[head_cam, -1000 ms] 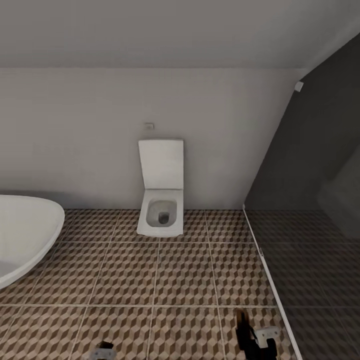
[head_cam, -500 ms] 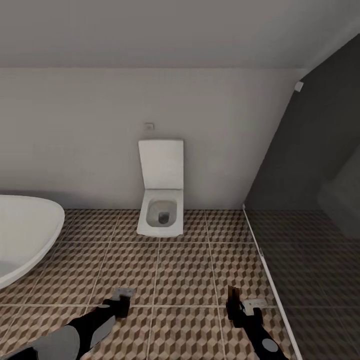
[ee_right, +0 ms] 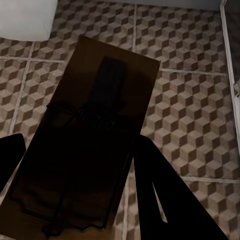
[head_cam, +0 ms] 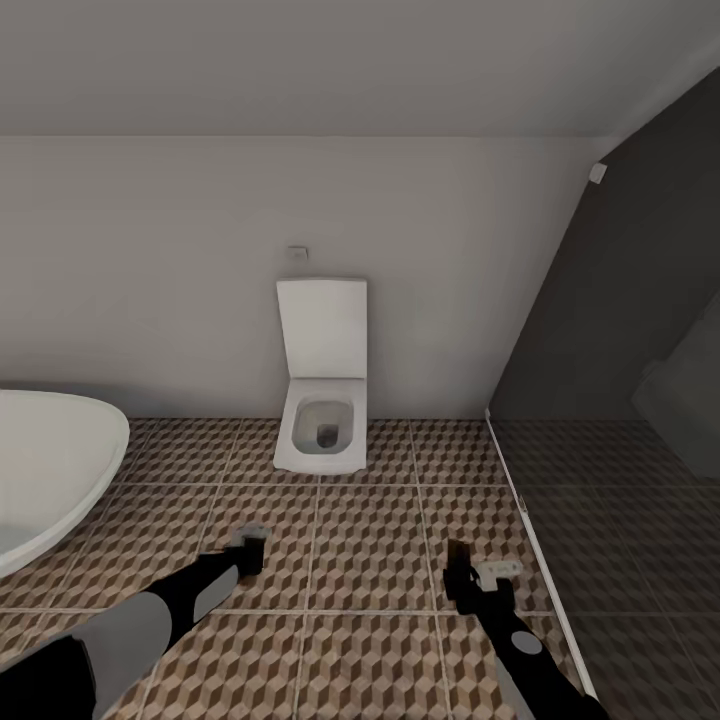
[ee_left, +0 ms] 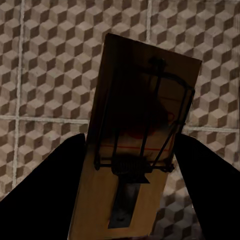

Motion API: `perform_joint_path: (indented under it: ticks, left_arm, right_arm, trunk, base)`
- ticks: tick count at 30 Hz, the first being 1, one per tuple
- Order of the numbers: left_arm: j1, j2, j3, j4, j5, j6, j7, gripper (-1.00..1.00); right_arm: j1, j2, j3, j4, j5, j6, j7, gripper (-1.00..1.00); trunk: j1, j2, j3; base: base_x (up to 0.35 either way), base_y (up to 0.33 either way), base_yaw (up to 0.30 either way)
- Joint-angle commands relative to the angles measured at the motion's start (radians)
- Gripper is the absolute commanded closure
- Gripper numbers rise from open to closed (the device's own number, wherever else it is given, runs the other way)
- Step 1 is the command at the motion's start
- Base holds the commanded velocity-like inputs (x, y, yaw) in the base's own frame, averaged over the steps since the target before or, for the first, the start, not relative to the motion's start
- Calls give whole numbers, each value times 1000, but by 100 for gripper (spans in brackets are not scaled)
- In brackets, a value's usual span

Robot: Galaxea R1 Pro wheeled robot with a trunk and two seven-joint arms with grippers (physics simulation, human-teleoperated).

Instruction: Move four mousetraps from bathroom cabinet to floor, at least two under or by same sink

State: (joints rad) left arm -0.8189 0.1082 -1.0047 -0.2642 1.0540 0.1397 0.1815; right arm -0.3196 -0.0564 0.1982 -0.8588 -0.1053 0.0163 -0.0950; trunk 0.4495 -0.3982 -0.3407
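A: I'm holding 2 traps. Left gripper (head_cam: pixel 248 548) is clamping 1 mousetrap (ee_left: pixel 137 145) between its fingers, right gripper (head_cam: pixel 478 578) is clamping the other mousetrap (ee_right: pixel 92 150).

B: Risks?

A: No sink or cabinet in sight, so I'm risking dropping them at the wrong spot. Either board could be slipping out; grips look edge-on.

B: Room?

A: I'm facing the toilet (head_cam: pixel 322 400) at the far wall, bathtub (head_cam: pixel 45 470) left, glass screen (head_cam: pixel 610 420) right, cube-patterned bathroom floor (head_cam: pixel 370 550) underneath.

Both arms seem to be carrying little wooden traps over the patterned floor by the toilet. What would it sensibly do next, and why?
Probably turn to look for the sink. Each gripper, left and right, holds a flat tan wooden mousetrap above the cube-patterned tiled floor. Ahead stand the white square toilet and white oval bathtub, so setting traps down here would likely miss the sink requirement.
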Motion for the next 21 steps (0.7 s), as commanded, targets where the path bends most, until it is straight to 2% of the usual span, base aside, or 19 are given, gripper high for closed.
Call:
perform_joint_path:
  ticks: [1, 3, 6, 13, 21]
  left_arm:
    - [-1, 2, -8, -4, 6, -40, 8, 100]
    - [-2, 2, -11, -4, 4, -113, 8, 100]
    - [-3, 6, -12, -3, 3, -161, 7, 100]
    - [-3, 7, -14, -5, 2, -192, 6, 100]
    - [-3, 8, -14, -5, 1, -197, 7, 100]
  right_arm:
    - [-1, -2, 7, -5, -11, 2, -11, 100]
    - [-1, -3, 7, -10, -11, 3, -10, 100]
    - [-1, -3, 7, -12, -11, 4, -9, 100]
    - [-1, -3, 7, -13, -11, 4, -7, 100]
    - [-1, -1, 8, -12, -13, 2, -6, 100]
  trunk:
    - [1, -2, -2]
    - [1, -2, -2]
    - [1, -2, -2]
    - [1, -2, -2]
    - [1, -2, -2]
  base:
    - [0, 0, 0]
    - [0, 0, 0]
    - [0, 0, 0]
    - [0, 0, 0]
    - [0, 0, 0]
